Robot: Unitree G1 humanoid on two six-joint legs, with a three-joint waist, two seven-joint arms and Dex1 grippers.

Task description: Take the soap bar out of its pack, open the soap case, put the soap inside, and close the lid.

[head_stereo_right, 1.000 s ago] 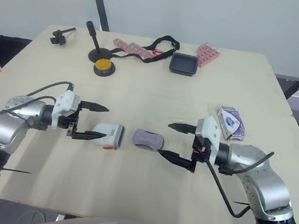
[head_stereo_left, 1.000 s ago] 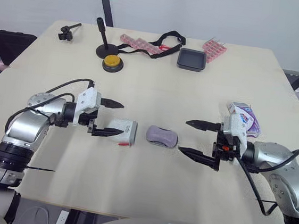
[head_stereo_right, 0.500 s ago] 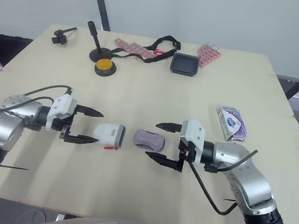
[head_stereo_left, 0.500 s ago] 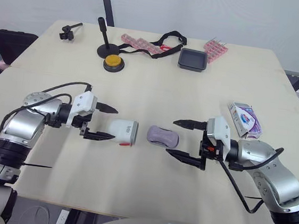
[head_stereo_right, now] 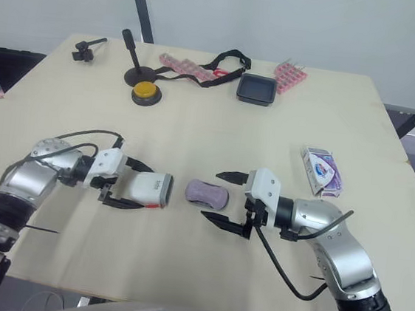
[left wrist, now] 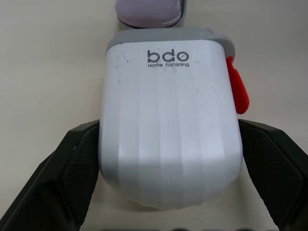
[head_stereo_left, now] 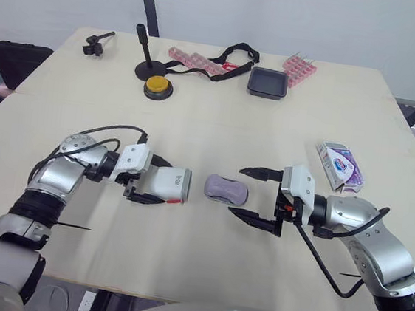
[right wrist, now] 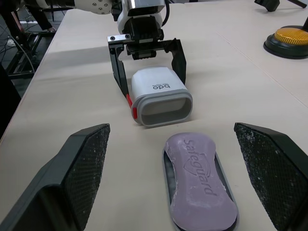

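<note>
Within left claw [head_stereo_right: 147, 188], perhaps gripped: lid [left wrist: 168, 134]

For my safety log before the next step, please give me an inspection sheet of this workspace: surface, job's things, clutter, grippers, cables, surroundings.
Surface: pale table, no spill seen.
Job's things: purple soap lies unwrapped on a grey tray; white case cover lies on its side beside it, apart; soap pack lies on the robot's right.
Clutter: yellow button, black stand, strap, pink packs, dark dish, small clamp, all at the far side.
Grippers: left gripper open, straddling the cover; right gripper open, facing the soap.
Cables: a black cable loops on each arm.
Surroundings: pale wall, dark pole.
</note>
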